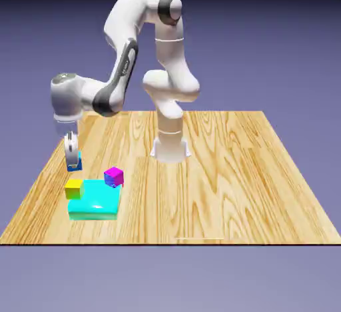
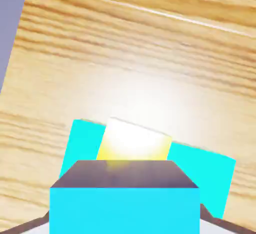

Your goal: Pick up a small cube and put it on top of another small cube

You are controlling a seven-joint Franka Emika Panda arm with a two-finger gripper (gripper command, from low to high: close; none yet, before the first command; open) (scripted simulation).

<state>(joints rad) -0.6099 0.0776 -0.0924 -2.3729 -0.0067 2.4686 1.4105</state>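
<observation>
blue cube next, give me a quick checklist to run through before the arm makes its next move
1. Blue cube between the fingertips: ok
2. Gripper closed on it: ok
3. Top of the yellow cube free of other cubes: ok
4. Blue cube lined up over the yellow one: ok, roughly
5. Blue cube raised enough to pass over the yellow one: cannot tell
6. Magenta cube off the yellow one's top: ok, it sits apart, to the exterior view's right

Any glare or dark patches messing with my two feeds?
Hand view: glare bleaches the yellow cube nearly white and spills onto the tabletop; the held cube's far side is dark. Exterior view: small highlight on the cyan block.
</observation>
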